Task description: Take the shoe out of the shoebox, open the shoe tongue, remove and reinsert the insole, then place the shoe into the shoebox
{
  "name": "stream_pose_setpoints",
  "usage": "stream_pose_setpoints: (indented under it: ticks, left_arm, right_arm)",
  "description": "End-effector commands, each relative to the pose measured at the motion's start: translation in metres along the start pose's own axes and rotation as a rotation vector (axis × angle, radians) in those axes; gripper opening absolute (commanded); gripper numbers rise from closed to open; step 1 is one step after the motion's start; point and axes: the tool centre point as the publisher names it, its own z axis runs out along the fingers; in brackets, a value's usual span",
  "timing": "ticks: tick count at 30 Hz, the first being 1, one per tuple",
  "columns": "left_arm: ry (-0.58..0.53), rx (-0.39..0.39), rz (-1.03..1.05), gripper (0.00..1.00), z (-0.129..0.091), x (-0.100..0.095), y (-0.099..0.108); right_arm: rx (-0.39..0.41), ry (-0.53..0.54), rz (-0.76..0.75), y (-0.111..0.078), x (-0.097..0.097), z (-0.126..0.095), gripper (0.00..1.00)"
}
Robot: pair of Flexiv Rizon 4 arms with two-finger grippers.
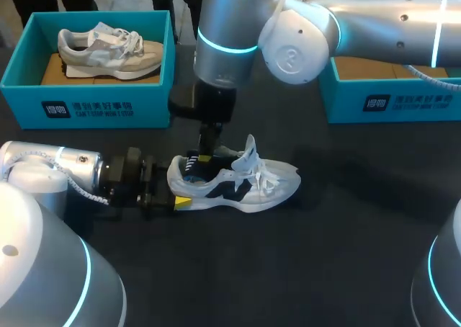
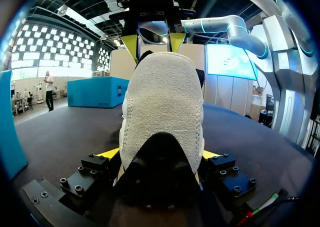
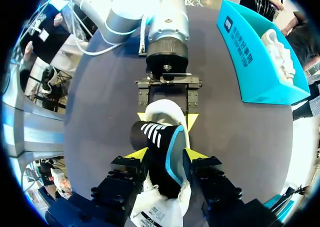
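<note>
The head view shows two teal boxes, the left shoebox (image 1: 86,100) and the right shoebox (image 1: 389,104), and two shoes. The grey shoe (image 1: 108,50) lies in the left shoebox. The white shoe (image 1: 245,183) sits on the table between my arms, its long axis running across the view, toe to the view's right.

In the left wrist view my left gripper (image 2: 160,154) clamps its heel, toe pointing straight away.

In the right wrist view my right gripper (image 3: 165,154) pinches the single dark insole (image 3: 160,142) sticking up from the white shoe's opening.
</note>
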Motion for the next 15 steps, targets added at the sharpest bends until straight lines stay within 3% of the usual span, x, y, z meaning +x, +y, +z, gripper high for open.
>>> stream_pose_setpoints:
  ticks: [1,8,15]
  left_arm:
    - [-0.002,-0.001,0.000,0.00,0.001,0.000,0.000]
    - [-0.002,-0.001,0.000,0.00,0.001,0.000,0.000]
    - [-0.002,-0.001,0.000,0.00,0.001,0.000,0.000]
  right_arm:
    - [-0.011,0.043,0.010,-0.001,-0.006,-0.006,0.47]
    - [-0.124,0.191,0.002,-0.004,-0.012,-0.013,0.47]
    - [-0.136,0.281,-0.031,0.000,-0.015,-0.016,0.47]
